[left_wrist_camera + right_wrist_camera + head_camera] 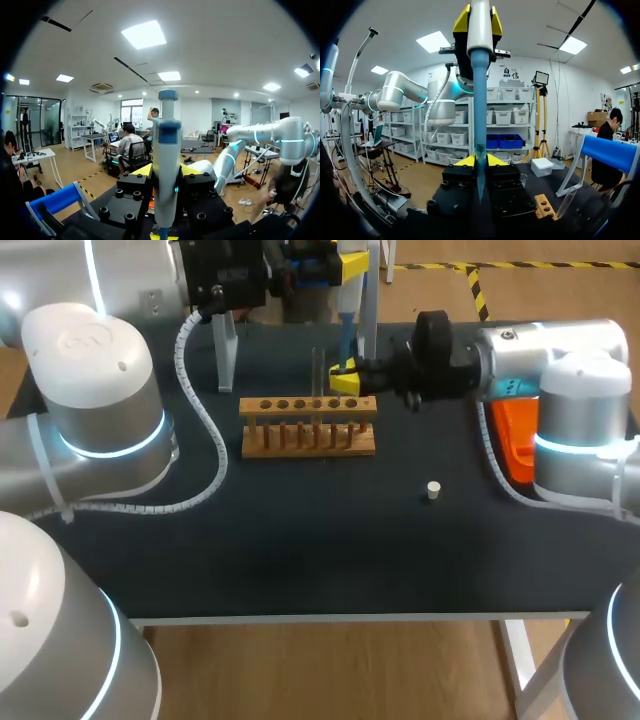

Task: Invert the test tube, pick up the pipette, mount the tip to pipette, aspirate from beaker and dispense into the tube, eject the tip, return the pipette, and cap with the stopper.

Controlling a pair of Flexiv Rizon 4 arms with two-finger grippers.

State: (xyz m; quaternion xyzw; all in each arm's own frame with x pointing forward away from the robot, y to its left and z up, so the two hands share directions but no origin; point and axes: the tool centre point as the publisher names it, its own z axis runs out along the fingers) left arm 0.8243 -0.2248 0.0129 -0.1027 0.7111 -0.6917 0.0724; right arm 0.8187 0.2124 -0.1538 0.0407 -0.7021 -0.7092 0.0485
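The pipette stood upright over the back of the table, clamped in the left gripper. The right gripper was closed on the pipette tip at the pipette's lower end, just behind the wooden rack. The test tube stood upright in the rack, beside the right gripper. The stopper lay on the table, apart from the rack.

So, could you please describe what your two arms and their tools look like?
The left arm and right arm are thick silver-grey tubes with rounded white joint caps and glowing pale-blue rings. A white spiral-wrapped cable runs along the left arm. The left tool and right tool are boxy black bodies, each with two bright yellow tips.
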